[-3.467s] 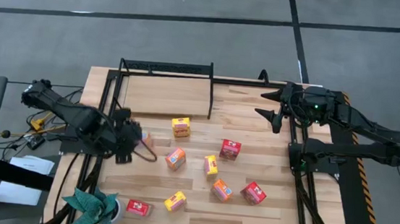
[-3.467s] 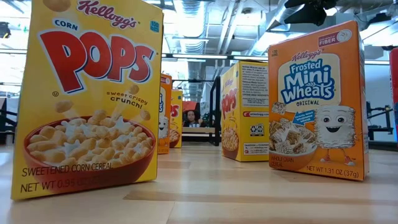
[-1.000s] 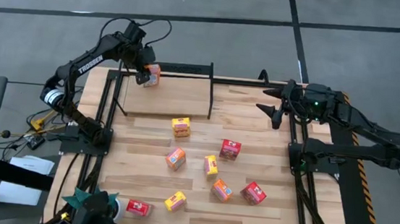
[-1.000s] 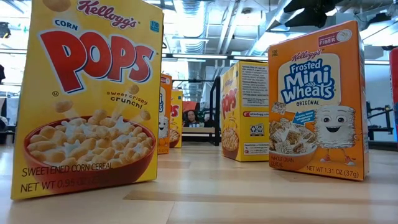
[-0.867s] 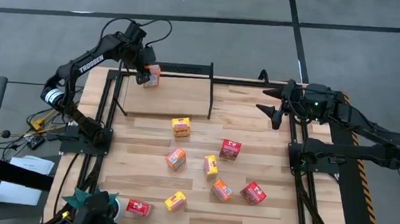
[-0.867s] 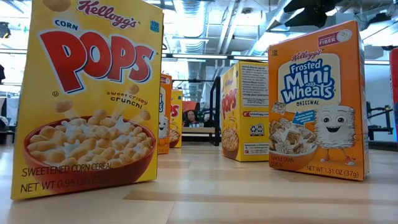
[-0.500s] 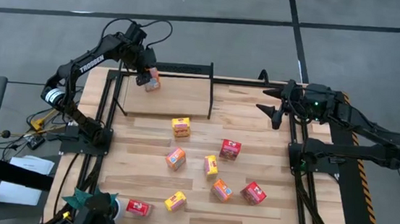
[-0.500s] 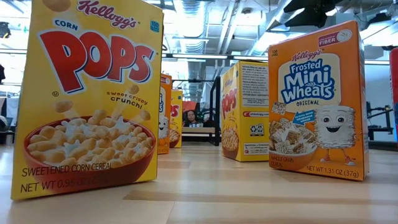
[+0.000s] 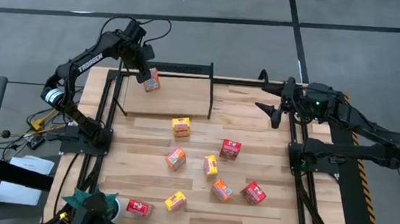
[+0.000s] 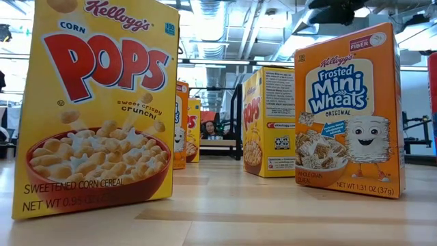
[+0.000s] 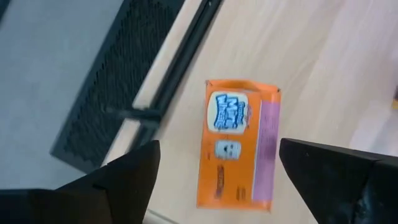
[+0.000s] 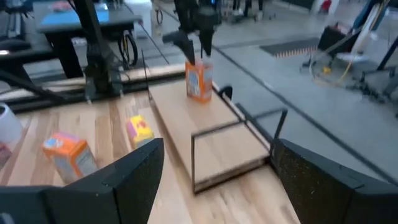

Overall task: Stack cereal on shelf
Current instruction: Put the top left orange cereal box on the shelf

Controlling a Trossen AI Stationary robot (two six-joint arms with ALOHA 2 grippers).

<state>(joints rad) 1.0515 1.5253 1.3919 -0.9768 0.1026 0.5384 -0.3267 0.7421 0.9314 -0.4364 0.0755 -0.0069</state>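
An orange cereal box [image 9: 151,82] stands upright on its bottom end on the shelf's wooden board [image 9: 183,96], at the board's far left; the right wrist view shows the box [image 12: 199,81] too. My left gripper [image 9: 144,69] hangs just above it, open, with the fingers on either side of the box [image 11: 239,146] and clear of it. Several more cereal boxes lie scattered on the table, among them a yellow one [image 9: 180,127] and a red one [image 9: 230,149]. My right gripper [image 9: 263,100] waits open above the table's far right.
The shelf's black tube frame [image 9: 210,91] rises at the board's right end and far edge. A teal cloth with a white roll [image 9: 94,206] sits at the near left corner. The low view shows a large Corn Pops box [image 10: 95,102] and a Mini Wheats box [image 10: 348,109] up close.
My left gripper has lowered the orange box onto the shelf's far left, opened and let go. The box now stands on the board by itself, and the gripper still has its fingers on either side of it.
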